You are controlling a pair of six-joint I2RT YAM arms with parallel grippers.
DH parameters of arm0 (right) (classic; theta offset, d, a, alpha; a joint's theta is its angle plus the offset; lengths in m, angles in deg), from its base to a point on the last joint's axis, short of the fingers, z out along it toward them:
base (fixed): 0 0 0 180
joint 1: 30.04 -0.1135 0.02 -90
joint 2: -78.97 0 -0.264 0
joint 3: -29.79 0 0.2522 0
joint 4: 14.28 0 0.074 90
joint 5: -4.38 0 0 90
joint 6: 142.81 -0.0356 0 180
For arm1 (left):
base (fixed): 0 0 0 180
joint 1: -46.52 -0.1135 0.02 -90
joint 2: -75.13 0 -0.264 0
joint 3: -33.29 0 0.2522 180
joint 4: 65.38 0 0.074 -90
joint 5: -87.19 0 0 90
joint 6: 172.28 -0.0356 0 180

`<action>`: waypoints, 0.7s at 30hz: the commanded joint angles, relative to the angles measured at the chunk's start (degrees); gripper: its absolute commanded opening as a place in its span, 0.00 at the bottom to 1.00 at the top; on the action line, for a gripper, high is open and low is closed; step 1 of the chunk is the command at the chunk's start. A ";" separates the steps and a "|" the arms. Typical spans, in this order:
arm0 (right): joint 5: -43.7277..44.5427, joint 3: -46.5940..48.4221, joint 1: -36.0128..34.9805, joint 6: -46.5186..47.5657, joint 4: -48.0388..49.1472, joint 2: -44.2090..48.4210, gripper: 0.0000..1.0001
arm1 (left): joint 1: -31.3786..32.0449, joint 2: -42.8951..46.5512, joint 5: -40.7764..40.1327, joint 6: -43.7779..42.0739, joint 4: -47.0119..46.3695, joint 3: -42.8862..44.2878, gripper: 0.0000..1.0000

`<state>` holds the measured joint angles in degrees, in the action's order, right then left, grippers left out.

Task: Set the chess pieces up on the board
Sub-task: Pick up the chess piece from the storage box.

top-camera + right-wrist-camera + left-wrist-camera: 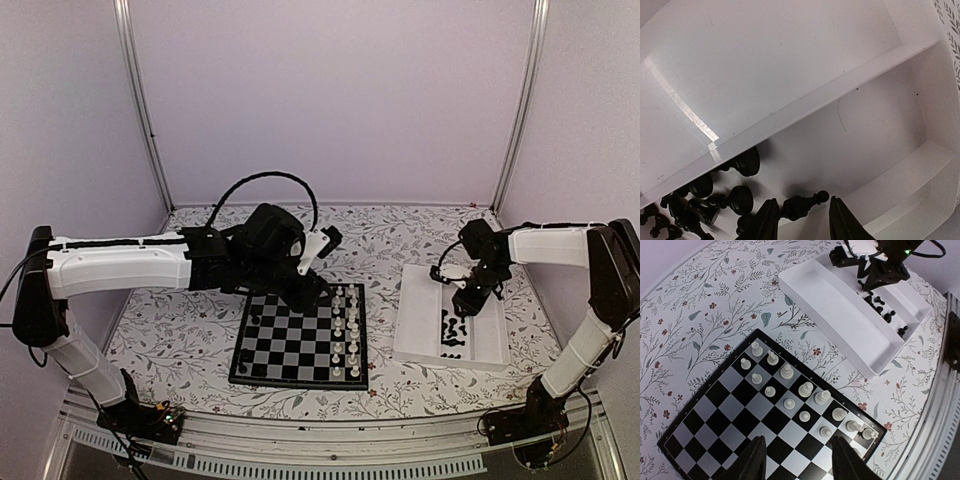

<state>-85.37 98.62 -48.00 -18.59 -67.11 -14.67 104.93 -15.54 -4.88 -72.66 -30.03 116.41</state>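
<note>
1. Top external view shows the board (285, 345) in the middle of the table. Two rows of white pieces (347, 335) already stand along its right side.
2. Most of the black chess pieces (452, 332) are not yet on the board as far as I can see. They lie in a loose heap in the middle compartment of the white tray (415, 330), which sits to the right of the board and apart from it.
3. A small part of the board's far edge is hidden under the left arm, so I cannot check those squares.
4. The left gripper (799, 442) hovers above the board with its fingers spread, and nothing is between them.
5. The right gripper (804, 201) is low inside the tray, and its fingers stand apart. One lying piece (800, 205) is on its side just at the tips. I cannot tell if it is pinched or only framed.
6. My judgement: the white half looks done and most of the black half is left. The step in hand seems to be picking another black piece from the heap.
</note>
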 commanded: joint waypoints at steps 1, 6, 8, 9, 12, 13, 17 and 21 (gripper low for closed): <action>3.33 -1.09 -0.30 -0.91 -0.16 0.85 0.37 | 0.58 -0.81 -0.18 -0.20 -1.81 -0.40 0.47; 4.41 -1.62 -0.28 -1.17 -0.53 -0.44 0.35 | 0.57 -1.07 -0.26 -0.22 -1.43 -0.28 0.47; 4.38 -1.72 -0.28 -1.08 -0.69 -0.85 0.34 | 0.58 -1.15 -0.23 -0.16 -1.43 -0.28 0.47; 4.05 -1.72 -0.28 -1.08 -0.88 -1.12 0.33 | 0.56 -1.17 -0.22 -0.13 -1.39 -0.20 0.47; 1.69 -1.48 -0.38 -0.96 -1.21 -1.36 0.31 | 0.56 -1.34 -0.26 -0.17 -1.32 -0.19 0.47; 0.63 -1.44 -0.53 -0.85 -1.46 -1.30 0.31 | 0.58 -1.43 -0.29 -0.22 -1.24 -0.19 0.47; -2.49 -1.85 -1.94 -0.23 -1.66 -0.82 0.30 | 0.56 -1.66 -0.31 -0.15 -1.23 -0.19 0.47; -1.82 -2.11 -2.37 0.05 -1.43 0.82 0.30 | 0.57 -1.61 -0.38 -0.31 -1.24 -0.19 0.47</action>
<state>-85.85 97.46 -49.57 -18.94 -67.92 -15.28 104.93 -16.74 -4.94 -72.66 -30.01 116.41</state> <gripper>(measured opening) 0.299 0.473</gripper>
